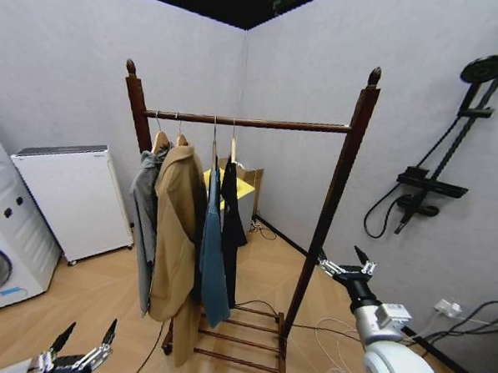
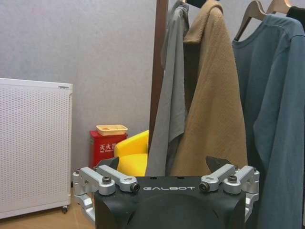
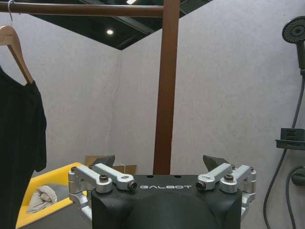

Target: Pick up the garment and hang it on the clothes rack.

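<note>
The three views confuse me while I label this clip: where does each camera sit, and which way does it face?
Head view: high, looking down at the clothes rack; left gripper and right gripper show.
Left wrist view: behind the open left gripper, facing the tan coat.
Right wrist view: behind the open right gripper, facing the rack's post.
Shared: head and right wrist views show the black garment.

left gripper (image 2: 167,177): black housing, white GALBOT lettering, silver screwed links | right gripper (image 1: 345,260): same, black tips, white forearm
</note>
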`<state>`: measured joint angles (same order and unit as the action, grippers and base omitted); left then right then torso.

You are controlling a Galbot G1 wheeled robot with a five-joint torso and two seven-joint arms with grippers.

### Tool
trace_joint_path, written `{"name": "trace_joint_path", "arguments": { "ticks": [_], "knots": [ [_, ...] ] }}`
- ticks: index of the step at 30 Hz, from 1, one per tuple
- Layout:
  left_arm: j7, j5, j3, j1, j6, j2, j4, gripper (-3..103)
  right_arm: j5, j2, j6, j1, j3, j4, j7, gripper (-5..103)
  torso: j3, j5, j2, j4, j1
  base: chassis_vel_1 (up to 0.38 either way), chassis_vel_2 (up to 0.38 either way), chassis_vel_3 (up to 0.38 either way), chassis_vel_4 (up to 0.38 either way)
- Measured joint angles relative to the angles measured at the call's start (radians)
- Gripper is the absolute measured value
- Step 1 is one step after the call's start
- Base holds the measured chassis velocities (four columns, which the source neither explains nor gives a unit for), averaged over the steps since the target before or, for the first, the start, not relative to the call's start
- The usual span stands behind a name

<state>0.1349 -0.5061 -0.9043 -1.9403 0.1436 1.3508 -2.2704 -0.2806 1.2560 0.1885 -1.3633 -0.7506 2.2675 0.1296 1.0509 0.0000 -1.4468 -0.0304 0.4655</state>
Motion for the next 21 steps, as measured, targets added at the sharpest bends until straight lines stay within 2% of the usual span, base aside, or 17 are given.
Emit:
{"name": "trace_joint_path", "arguments": {
  "ticks": [13, 21],
  "knots": [
    [0.0, 0.0, 0.0, 0.0, 0.0, 0.0, 0.0, 100, -0.003, -0.007, -0.006, -0.014, -0.002, 0.027, 0.014, 100, 0.0, -0.0002, 0.0, -0.0001, 0.0, -0.027, -0.156, -0.154, -0.022],
    [0.0, 0.0, 0.0, 0.0, 0.0, 0.0, 0.0, 100, -0.001, -0.003, -0.014, -0.027, -0.003, 0.047, 0.02, 100, 0.0, 0.0005, 0.0, -0.0002, 0.0, -0.003, -0.226, -0.232, -0.01]
  ]
}}
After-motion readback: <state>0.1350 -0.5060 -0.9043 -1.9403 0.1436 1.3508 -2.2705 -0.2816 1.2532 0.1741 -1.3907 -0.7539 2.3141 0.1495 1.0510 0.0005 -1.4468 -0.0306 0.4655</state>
